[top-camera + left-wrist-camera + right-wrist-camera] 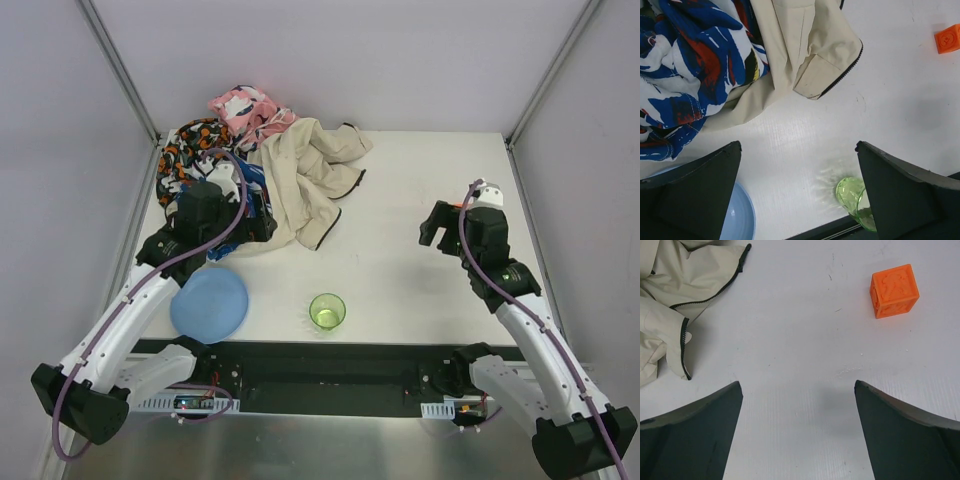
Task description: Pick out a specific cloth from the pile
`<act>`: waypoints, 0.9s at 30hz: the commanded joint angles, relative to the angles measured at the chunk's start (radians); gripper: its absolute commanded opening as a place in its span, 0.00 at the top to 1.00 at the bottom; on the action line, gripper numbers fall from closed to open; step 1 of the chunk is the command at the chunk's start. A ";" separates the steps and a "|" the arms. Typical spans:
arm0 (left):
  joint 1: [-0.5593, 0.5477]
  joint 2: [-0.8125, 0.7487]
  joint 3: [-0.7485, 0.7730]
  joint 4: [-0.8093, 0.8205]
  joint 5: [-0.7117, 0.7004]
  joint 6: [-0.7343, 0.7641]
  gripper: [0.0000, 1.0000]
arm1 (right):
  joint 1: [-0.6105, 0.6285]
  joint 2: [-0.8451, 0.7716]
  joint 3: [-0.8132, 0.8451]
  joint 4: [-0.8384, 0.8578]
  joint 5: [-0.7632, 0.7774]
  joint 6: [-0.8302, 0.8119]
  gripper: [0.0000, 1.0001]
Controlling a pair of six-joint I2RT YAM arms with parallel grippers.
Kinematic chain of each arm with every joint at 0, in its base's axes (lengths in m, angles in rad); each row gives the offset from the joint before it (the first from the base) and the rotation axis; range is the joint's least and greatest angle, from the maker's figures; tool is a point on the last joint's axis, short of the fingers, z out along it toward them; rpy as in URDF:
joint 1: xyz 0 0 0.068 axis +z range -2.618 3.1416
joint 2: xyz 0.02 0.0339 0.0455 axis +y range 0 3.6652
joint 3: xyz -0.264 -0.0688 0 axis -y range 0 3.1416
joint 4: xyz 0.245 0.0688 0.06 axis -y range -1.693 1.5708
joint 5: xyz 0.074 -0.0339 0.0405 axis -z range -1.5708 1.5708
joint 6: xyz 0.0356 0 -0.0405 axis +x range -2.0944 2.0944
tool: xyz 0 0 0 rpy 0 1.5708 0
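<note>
The pile (270,160) lies at the table's far left: a large beige garment with dark trim (305,175), a pink patterned piece (245,108), an orange-black-white piece (185,150) and a blue-white piece (685,75). The small teal cloth shows in no view. My left gripper (258,218) is open and empty at the pile's near edge, above bare table (798,145) just off the beige hem (825,65). My right gripper (437,225) is open and empty over bare table (797,385), well right of the pile.
A blue plate (209,303) and a green transparent cup (327,311) stand near the front edge; both also show in the left wrist view, plate (740,220), cup (852,195). A small orange cube (895,290) lies ahead of the right gripper.
</note>
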 commanded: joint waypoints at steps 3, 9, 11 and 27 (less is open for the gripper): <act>-0.056 -0.010 0.015 0.009 -0.072 0.106 0.01 | 0.002 -0.036 -0.029 0.088 -0.050 -0.043 0.04; -0.112 0.088 0.094 0.022 -0.184 0.339 0.01 | 0.003 -0.058 -0.064 0.151 -0.127 -0.095 0.04; -0.113 0.162 0.135 0.030 -0.239 0.420 0.01 | 0.002 -0.056 -0.064 0.151 -0.150 -0.128 0.04; -0.015 0.789 0.400 0.001 -0.163 0.457 0.01 | 0.002 0.013 -0.052 0.145 -0.174 -0.161 0.05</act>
